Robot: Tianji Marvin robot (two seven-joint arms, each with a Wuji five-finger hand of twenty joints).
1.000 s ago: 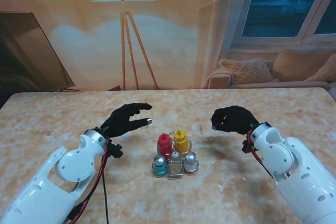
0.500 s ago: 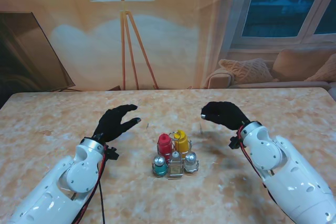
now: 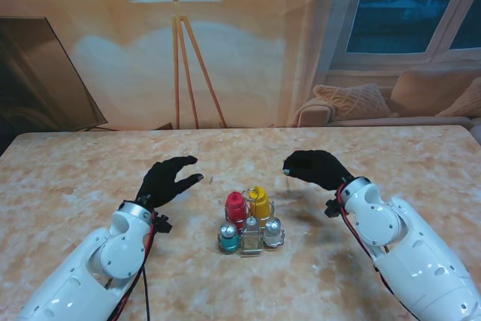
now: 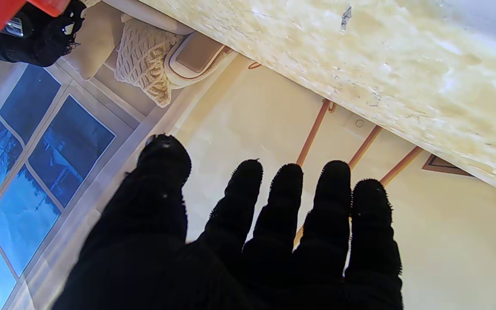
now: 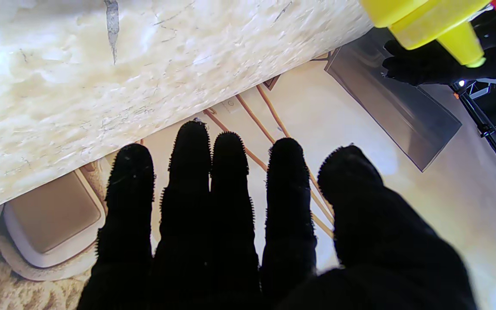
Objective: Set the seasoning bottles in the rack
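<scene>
On stand view, rack, wrist views, fingers.

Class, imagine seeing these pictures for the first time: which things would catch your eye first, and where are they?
The small wire rack at the table's middle, holding a red bottle, a yellow bottle and shakers. Flanking it, both apart from it, the black-gloved left hand and black-gloved right hand, both empty.

Glossy white rounded arm shells; each hand wears a fuzzy black glove; red and black cables trail the left forearm.
</scene>
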